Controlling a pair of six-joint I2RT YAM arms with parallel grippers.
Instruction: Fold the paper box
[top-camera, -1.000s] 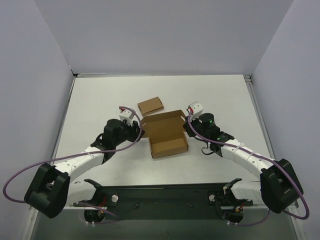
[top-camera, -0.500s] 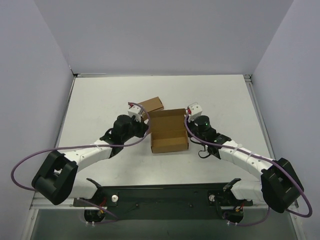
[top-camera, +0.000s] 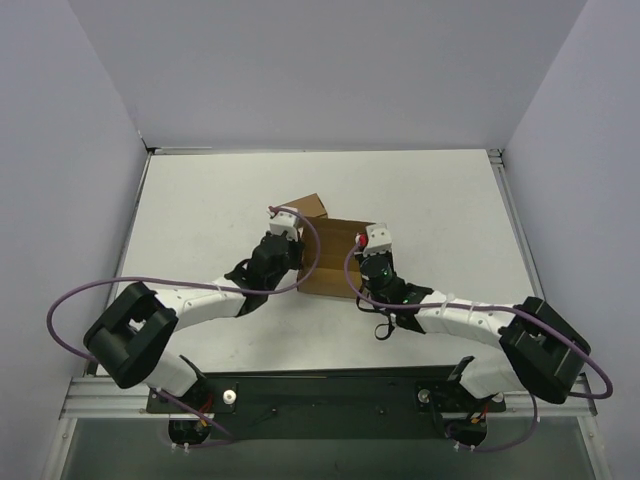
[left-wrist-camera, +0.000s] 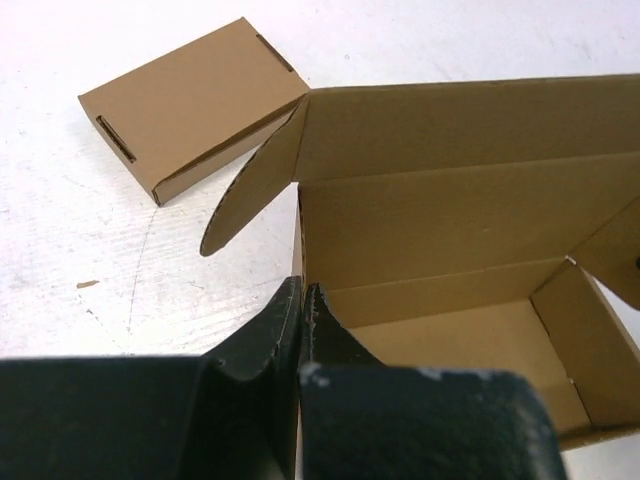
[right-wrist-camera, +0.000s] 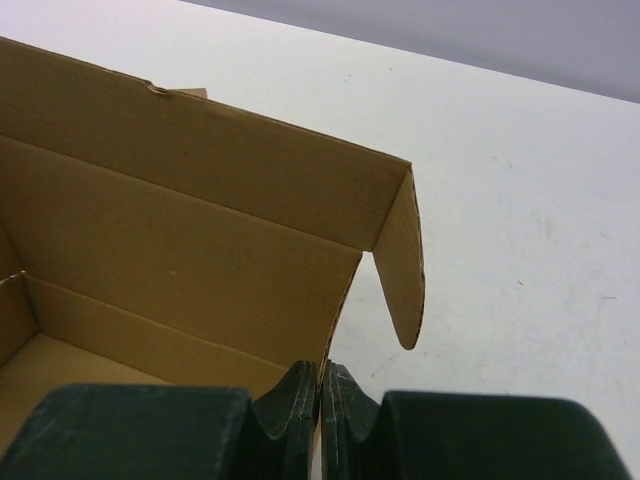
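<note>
The paper box (top-camera: 333, 262) is an open brown cardboard box in the middle of the table, its lid standing up at the back with a rounded tab at each end. My left gripper (top-camera: 297, 262) is shut on the box's left side wall; in the left wrist view (left-wrist-camera: 301, 300) its fingers pinch the wall's edge, box interior (left-wrist-camera: 450, 290) to the right. My right gripper (top-camera: 366, 266) is shut on the box's right side wall; in the right wrist view (right-wrist-camera: 321, 385) its fingers clamp the wall, box interior (right-wrist-camera: 150, 260) to the left.
A smaller flat closed brown cardboard box (top-camera: 306, 206) lies just behind the paper box, touching or nearly touching its back left corner; it shows in the left wrist view (left-wrist-camera: 190, 100). Grey walls enclose the white table (top-camera: 440, 210) on three sides.
The left gripper has moved in from the box's outer side and closed on its left side wall; the right gripper was already shut on its right side wall. The box has turned and slid back, closer to the small flat box.
</note>
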